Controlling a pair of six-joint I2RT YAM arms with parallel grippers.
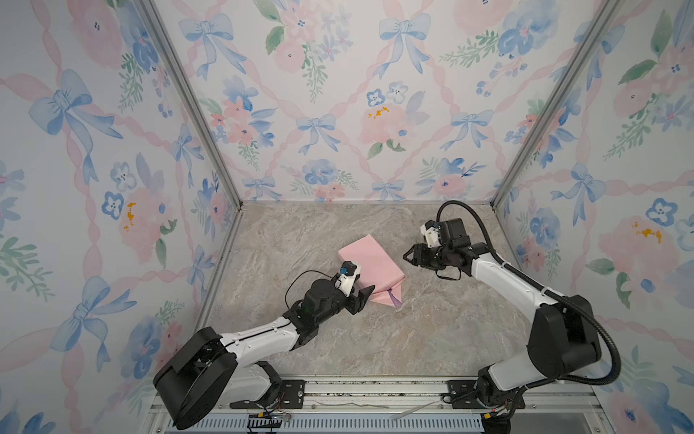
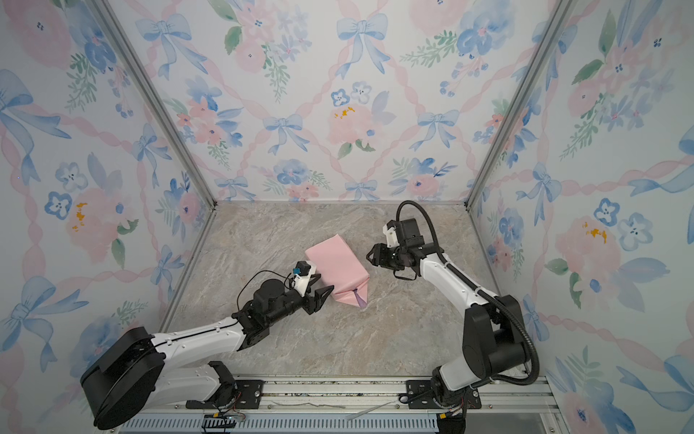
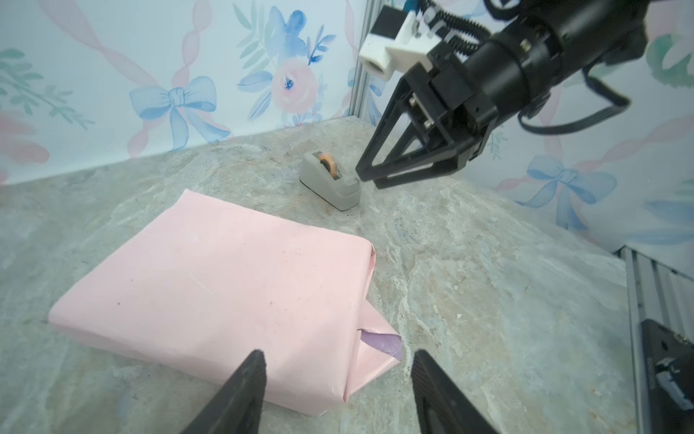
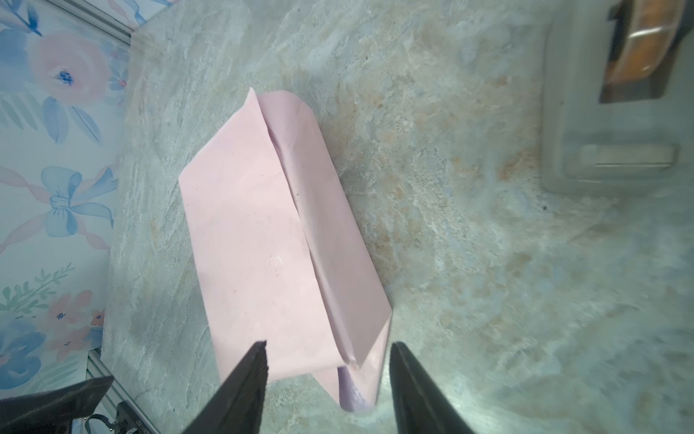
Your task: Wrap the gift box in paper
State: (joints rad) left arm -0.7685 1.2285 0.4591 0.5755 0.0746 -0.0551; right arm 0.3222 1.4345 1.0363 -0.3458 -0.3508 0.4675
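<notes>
Pink paper (image 1: 370, 263) (lilac inside), marbled grey table (image 1: 432, 330)

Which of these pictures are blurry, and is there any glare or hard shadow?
Right wrist view: the tape dispenser is smeared, very near the lens, and the tabletop around it is soft, while the paper is sharper. Left wrist view: dispenser and paper are crisp. Both top views: soft, even light, faint shadows, no harsh glare.

Bright even light, soft shadows, rt wrist view blurry
</notes>
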